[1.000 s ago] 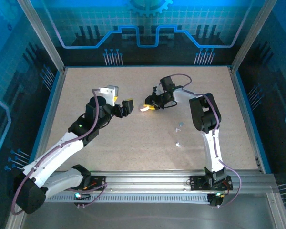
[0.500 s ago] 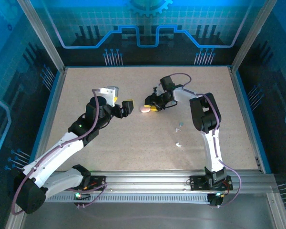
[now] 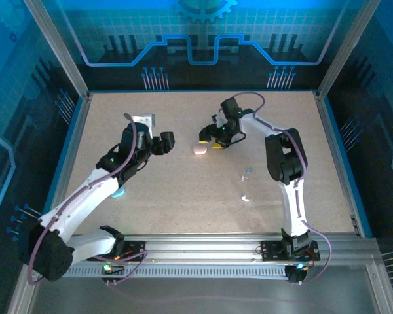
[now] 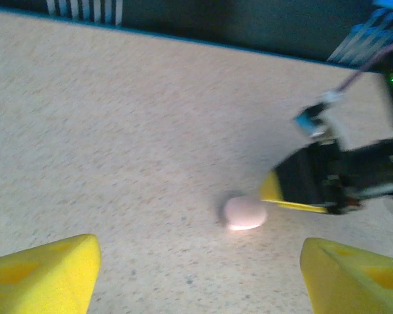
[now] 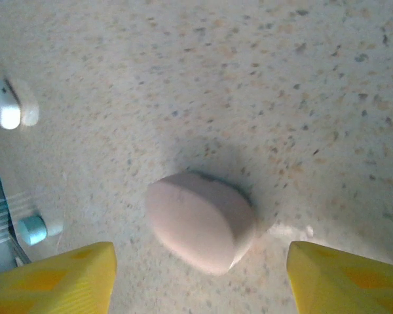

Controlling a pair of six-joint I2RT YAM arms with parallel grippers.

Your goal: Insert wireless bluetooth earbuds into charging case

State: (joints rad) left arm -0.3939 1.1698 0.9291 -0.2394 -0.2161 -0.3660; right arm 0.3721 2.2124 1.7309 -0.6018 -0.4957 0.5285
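Backing my right gripper (image 3: 210,141) off, I now hold its fingers spread, clear of the pink case (image 3: 200,150) lying closed on the table (image 3: 288,118), left gripper (image 3: 165,142) likewise spread, earbuds (image 3: 246,197) loose nearer my right base.

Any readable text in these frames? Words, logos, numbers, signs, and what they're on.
No text can be read.
Pink case: plain shell, no logo or marking visible.
Back panel: gear and circuit-line graphics only, no letters.
Blue-and-white patch on the right arm: too blurred to tell whether it carries any text.
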